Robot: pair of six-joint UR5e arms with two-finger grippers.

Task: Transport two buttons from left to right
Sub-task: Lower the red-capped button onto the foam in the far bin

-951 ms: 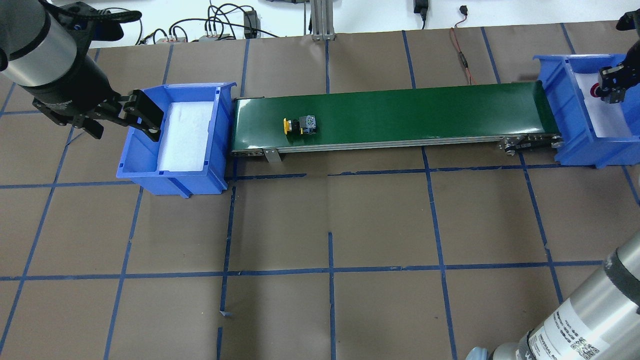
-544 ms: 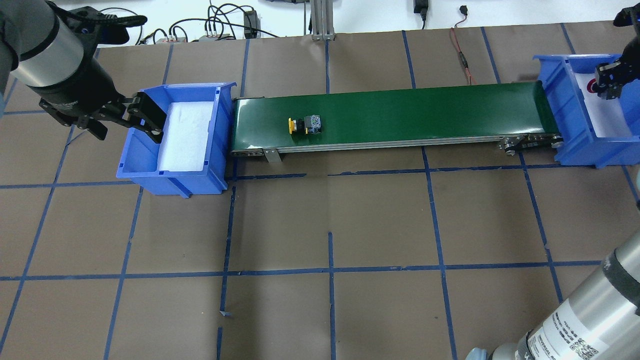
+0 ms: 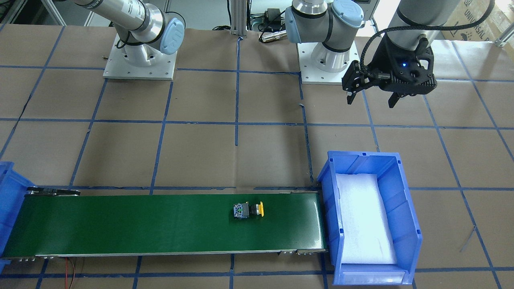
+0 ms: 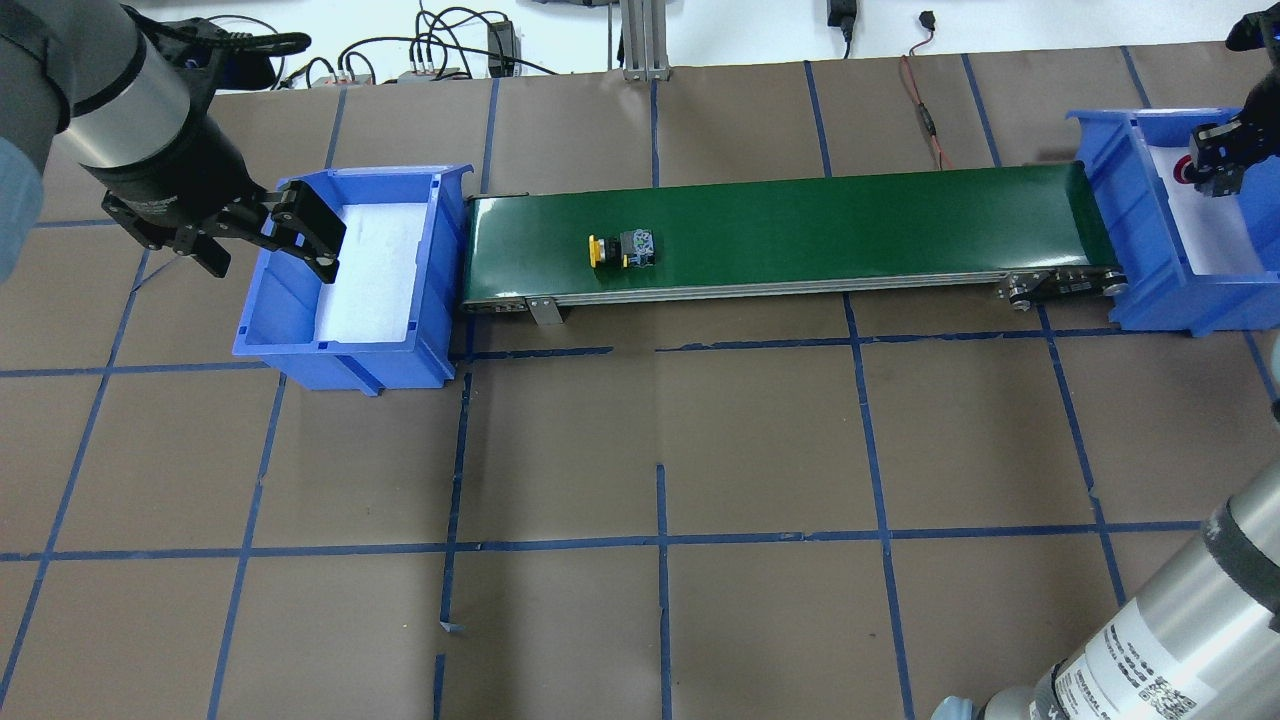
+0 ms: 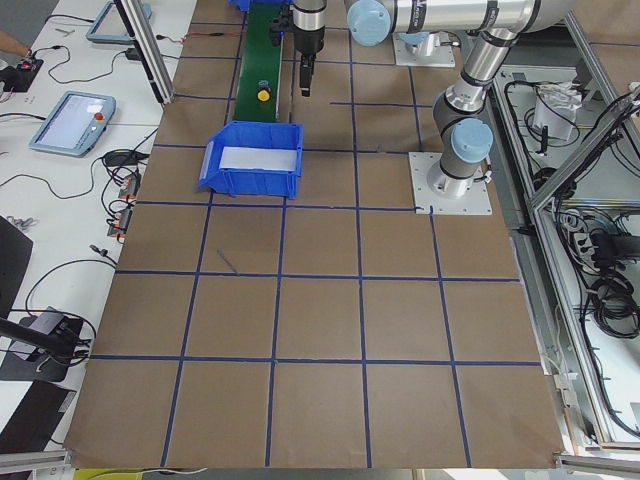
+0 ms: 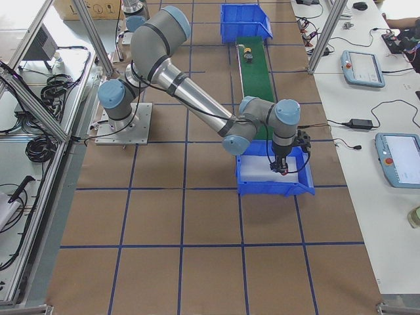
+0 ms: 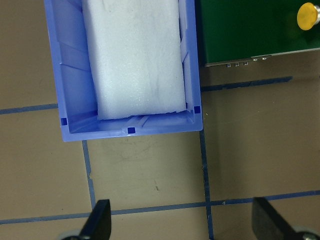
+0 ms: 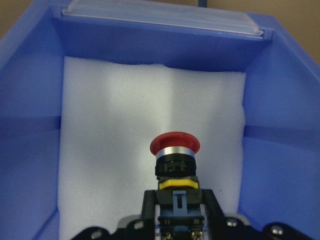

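Observation:
The yellow-capped button (image 4: 622, 249) lies on its side on the green conveyor belt (image 4: 800, 220), near its left end; it also shows in the front view (image 3: 248, 210) and at the top right of the left wrist view (image 7: 306, 15). The red-capped button (image 8: 175, 155) is held by its body in my right gripper (image 8: 178, 210), cap away from the gripper, over the white foam in the right blue bin (image 8: 30, 125). In the overhead view that gripper (image 4: 1215, 160) is inside this bin (image 4: 1150, 250). My left gripper (image 3: 371, 100) is open and empty, above the table on the robot's side of the left blue bin (image 3: 409, 228).
The left bin (image 4: 340, 350) holds only a white foam pad (image 7: 135, 55). The belt runs between the two bins. Cables lie at the table's far edge (image 4: 440, 55). Blue tape lines cross the brown table cover.
The yellow-capped button has travelled a little to the right on the belt. My left arm has barely moved, staying near the left bin. My right gripper has moved slightly back with the red-capped button.

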